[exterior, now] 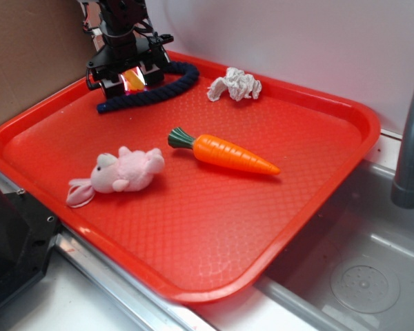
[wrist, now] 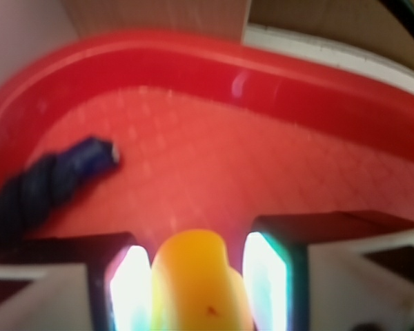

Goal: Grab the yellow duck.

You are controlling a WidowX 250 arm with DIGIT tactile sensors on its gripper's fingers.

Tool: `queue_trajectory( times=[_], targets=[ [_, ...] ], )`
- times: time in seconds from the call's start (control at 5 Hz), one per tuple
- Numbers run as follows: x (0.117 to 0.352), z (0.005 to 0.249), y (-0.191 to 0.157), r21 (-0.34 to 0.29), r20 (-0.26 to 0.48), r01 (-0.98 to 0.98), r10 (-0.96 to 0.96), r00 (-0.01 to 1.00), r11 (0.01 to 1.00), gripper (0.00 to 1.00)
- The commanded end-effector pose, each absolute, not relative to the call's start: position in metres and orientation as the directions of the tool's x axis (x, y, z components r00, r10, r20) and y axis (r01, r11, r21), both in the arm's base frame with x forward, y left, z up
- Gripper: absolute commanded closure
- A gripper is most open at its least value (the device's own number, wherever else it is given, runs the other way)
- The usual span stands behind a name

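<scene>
Red tray (exterior: 345, 138); gripper (wrist: 196, 276) around yellow duck (wrist: 196, 283)

Yellow duck (wrist: 196, 283); red tray (exterior: 331, 110); orange carrot (exterior: 231, 154); pink bunny (exterior: 124, 172).

A white wall (exterior: 297, 41) and brown cardboard panel (exterior: 27, 48) back a steel sink (exterior: 359, 276) with grey faucet (exterior: 410, 138).

You've got a red tray (exterior: 317, 200) sitting over a steel sink (exterior: 372, 276), grey faucet pipe (exterior: 412, 138) at the right edge. On the tray: orange plastic carrot (exterior: 229, 153) with green top, lying mid-tray, tip pointing right. Pink plush bunny (exterior: 121, 174) just left of it, on its side, not touching. Dark blue rope (exterior: 159, 88) curved along the back, crumpled white cloth (exterior: 234, 85) to its right. Brown cardboard (exterior: 27, 55) behind the tray, back left.
</scene>
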State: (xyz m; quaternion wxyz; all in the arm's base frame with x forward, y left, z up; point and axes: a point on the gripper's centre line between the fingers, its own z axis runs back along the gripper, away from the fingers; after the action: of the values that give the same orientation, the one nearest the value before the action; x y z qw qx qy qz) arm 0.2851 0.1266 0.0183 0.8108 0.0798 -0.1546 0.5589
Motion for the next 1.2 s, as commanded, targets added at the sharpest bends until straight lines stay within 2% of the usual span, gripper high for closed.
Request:
queue_trajectory(
  times=[0.0, 0.2, 0.4, 0.6, 0.8, 1.0],
  targets=[
    [0.289, 0.101, 0.097, 0.001, 0.200, -0.742, 0.727, 0.657, 0.670, 1.00],
    [0.274, 0.130, 0.064, -0.039, 0.119, -0.604, 0.604, 0.788, 0.796, 1.00],
    [0.248, 0.159, 0.040, -0.080, 0.067, -0.498, 0.503, 0.862, 0.864, 1.00],
    [0.225, 0.181, 0.027, -0.084, 0.023, -0.394, 0.398, 0.917, 0.915, 1.00],
    [0.207, 0.192, 0.025, -0.081, 0.005, -0.327, 0.328, 0.945, 0.942, 1.00],
    [0.189, 0.196, 0.032, -0.127, 0.002, -0.309, 0.312, 0.950, 0.942, 1.00]
  ],
)
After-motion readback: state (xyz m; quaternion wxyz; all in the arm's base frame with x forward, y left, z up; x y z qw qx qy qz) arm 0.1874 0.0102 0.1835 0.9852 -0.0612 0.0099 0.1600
